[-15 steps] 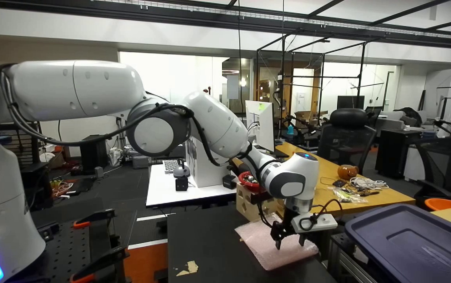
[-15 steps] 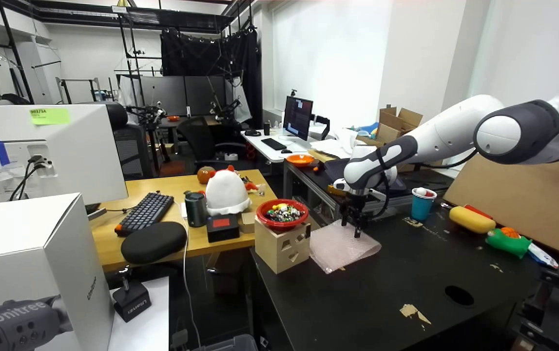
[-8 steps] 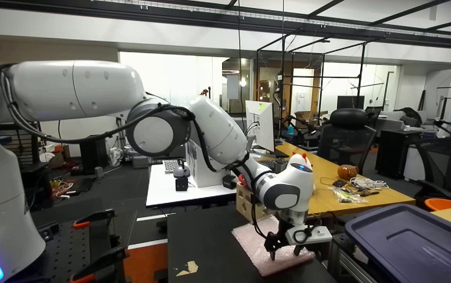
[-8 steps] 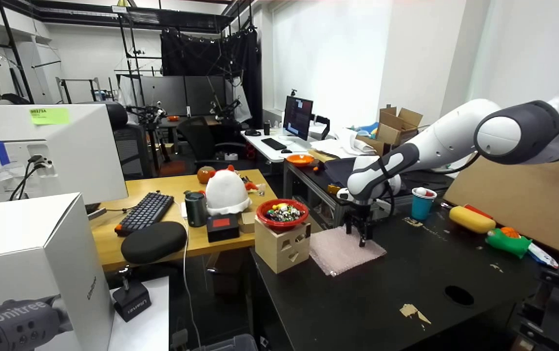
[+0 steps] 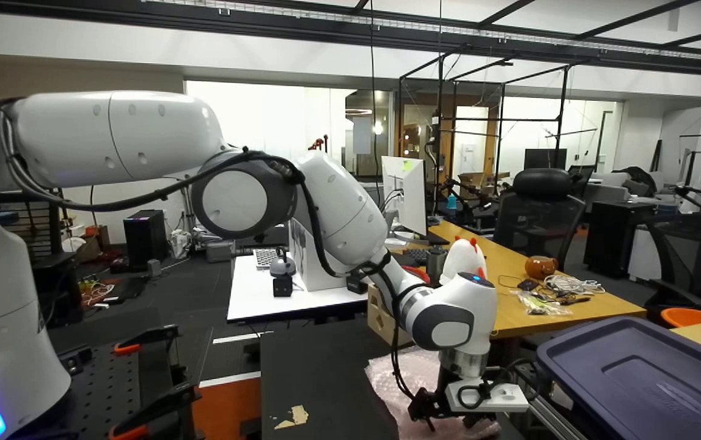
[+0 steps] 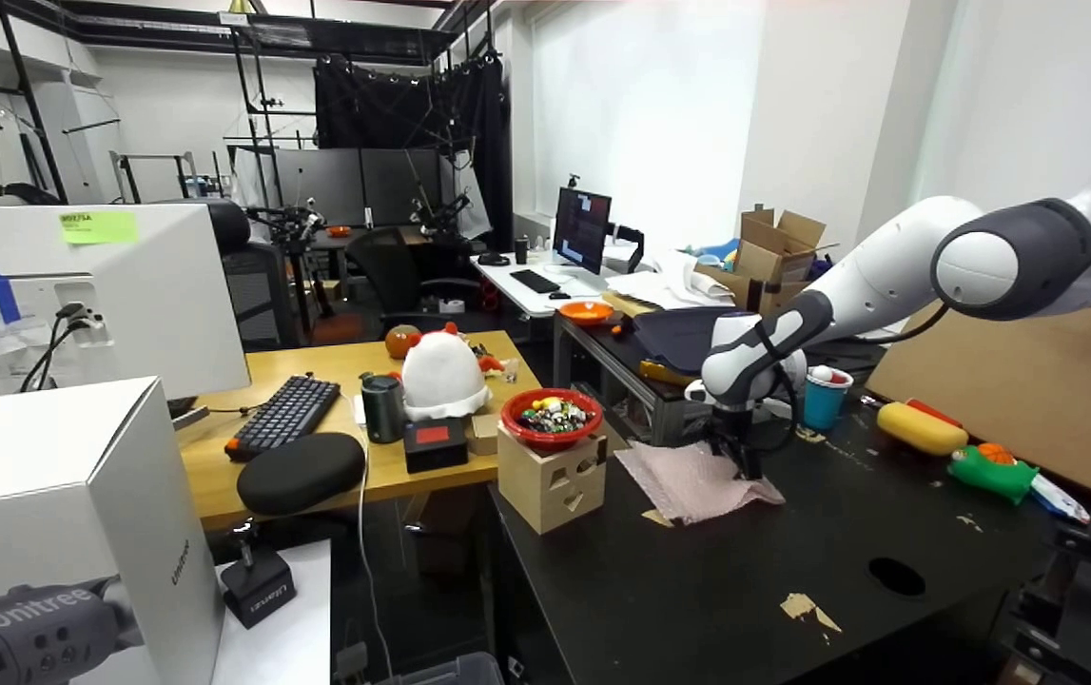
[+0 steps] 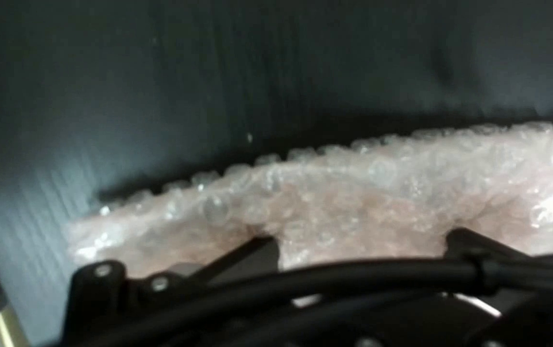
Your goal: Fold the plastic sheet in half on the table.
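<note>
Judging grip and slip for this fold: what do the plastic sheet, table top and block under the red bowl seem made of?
Plastic sheet: translucent, pinkish, shiny bubble wrap; round bubbles and glints show in the wrist view.
Table: black, low-sheen top, perhaps laminate or paint; only soft highlights show, so I can't tell.
Block: probably bare wood, matte, judging by its pale tan color.

Blurred in the wrist view, glaring at three o'clock on the plastic sheet point(image 7: 353, 202), shadowed along its twelve-o'clock edge; sharper in both exterior views, washed out white toward twelve.
</note>
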Tool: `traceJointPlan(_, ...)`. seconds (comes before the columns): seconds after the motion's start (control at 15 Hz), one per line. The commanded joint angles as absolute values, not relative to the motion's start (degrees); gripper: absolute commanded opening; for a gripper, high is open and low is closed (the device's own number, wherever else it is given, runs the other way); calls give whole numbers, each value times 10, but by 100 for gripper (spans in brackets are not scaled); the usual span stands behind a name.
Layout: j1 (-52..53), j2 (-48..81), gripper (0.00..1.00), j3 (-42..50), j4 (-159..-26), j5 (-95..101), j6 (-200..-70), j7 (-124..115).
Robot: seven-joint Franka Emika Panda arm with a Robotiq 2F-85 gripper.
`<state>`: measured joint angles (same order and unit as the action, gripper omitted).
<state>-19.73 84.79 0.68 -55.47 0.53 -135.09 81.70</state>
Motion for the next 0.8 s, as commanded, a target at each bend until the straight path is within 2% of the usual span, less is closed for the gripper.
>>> traceJointPlan(0.0,-216,844,100,36,-602,19,-1347,775)
traceJointPlan(0.73,-249,810,100,63,-642,23,-1247,834)
